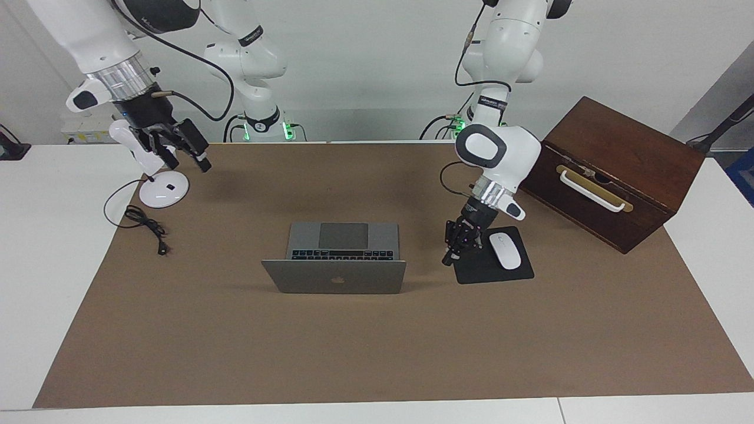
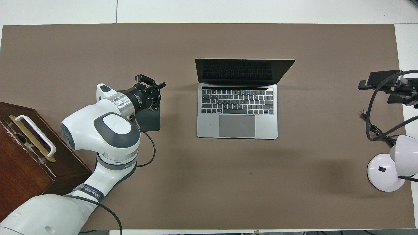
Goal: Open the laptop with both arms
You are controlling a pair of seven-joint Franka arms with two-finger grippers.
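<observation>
The silver-grey laptop [image 1: 343, 235] stands open in the middle of the brown mat, with its lid [image 1: 336, 277] upright and the apple logo on it. Its black keyboard and grey trackpad show in the overhead view [image 2: 236, 107]. My left gripper [image 1: 453, 252] is shut and low over the edge of the black mouse pad [image 1: 480, 272], beside the laptop and apart from it. It also shows in the overhead view [image 2: 157, 94]. My right gripper [image 1: 187, 160] is open and empty, raised near the white lamp, well away from the laptop.
A white mouse [image 1: 505, 251] lies on the mouse pad. A dark wooden box [image 1: 618, 171] with a white handle stands at the left arm's end. The lamp's black cable [image 1: 147, 227] lies at the right arm's end. The brown mat [image 1: 377, 347] covers the table.
</observation>
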